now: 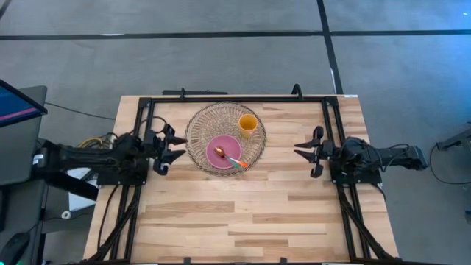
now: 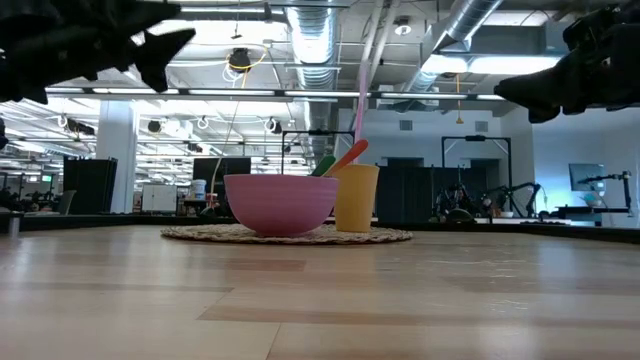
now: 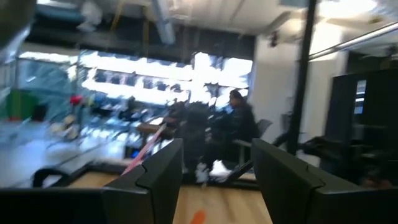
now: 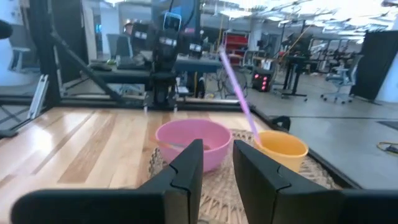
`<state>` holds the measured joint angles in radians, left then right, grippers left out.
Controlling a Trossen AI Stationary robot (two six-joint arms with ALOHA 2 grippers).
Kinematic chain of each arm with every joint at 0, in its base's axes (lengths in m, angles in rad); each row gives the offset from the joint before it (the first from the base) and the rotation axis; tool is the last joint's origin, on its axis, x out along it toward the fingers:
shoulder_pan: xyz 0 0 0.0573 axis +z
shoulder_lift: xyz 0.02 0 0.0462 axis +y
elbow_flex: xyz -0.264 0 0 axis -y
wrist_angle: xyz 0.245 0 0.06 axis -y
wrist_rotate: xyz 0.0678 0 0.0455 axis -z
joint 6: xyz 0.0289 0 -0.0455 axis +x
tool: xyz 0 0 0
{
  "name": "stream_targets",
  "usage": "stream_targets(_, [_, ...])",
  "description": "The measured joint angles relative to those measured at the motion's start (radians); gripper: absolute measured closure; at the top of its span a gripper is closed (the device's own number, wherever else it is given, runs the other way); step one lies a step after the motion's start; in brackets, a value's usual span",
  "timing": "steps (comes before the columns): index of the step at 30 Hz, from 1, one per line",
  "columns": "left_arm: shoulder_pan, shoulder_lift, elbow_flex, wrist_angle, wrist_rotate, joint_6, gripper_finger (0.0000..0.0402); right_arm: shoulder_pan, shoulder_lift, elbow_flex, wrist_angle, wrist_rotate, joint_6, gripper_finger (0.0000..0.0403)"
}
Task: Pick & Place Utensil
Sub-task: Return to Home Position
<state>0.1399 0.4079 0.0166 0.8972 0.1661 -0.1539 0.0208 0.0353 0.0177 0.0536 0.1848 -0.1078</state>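
Mid-bench (image 1: 257, 213), between my two claws: round woven mat (image 1: 197, 121), all the task's things on it.

- Pink bowl (image 1: 210, 146) sits on the mat's near half. Two utensils lie in it, with their orange and green handles out over the rim toward my right arm's side.
- Yellow cup (image 1: 248, 125) is upright, just beside the bowl on the mat's far-right part.
- Pink straw (image 4: 237, 93) stands in the cup. Its long axis is steep and leaning, and it is the tallest thing on the bench.

Left claw (image 1: 171, 147): just beside the mat's left edge, touching nothing. Fingers spread and empty, raised clear of the bench in the low view.

Right claw (image 1: 304, 151): well apart from the mat on its right side. Fingers spread with a narrower gap, also empty, and also raised.

Relation that matters: mat and load lie straight ahead of each claw, the two facing each other across it. Left is the nearer by a good margin.

Judgement: placing looks finished and only the retreat remains. Pulling each arm back along its own line takes it directly away from the straw. The left claw has less room, so I would avoid any sideways swing there.

Writing: none readable on bowl, cup, mat or bench. A lit screen (image 1: 13, 103) shows at the left edge of the high view, with no legible text.
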Motion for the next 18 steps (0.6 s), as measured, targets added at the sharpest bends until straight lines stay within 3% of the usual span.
stream_targets(5, [-0.002,0.006,0.028,-0.101,-0.046,0.001,0.0211,-0.022,0.0,0.0,0.011,0.0,0.0,0.0321])
stream_targets(11, [0.002,0.005,0.16,-0.448,-0.046,0.031,0.0211,-0.031,0.0,0.0,0.011,-0.001,0.001,0.0321])
stream_targets(18, [-0.004,-0.056,0.171,-0.481,-0.046,0.04,0.0211,-0.031,0.0,0.0,0.011,-0.003,0.003,0.0321])
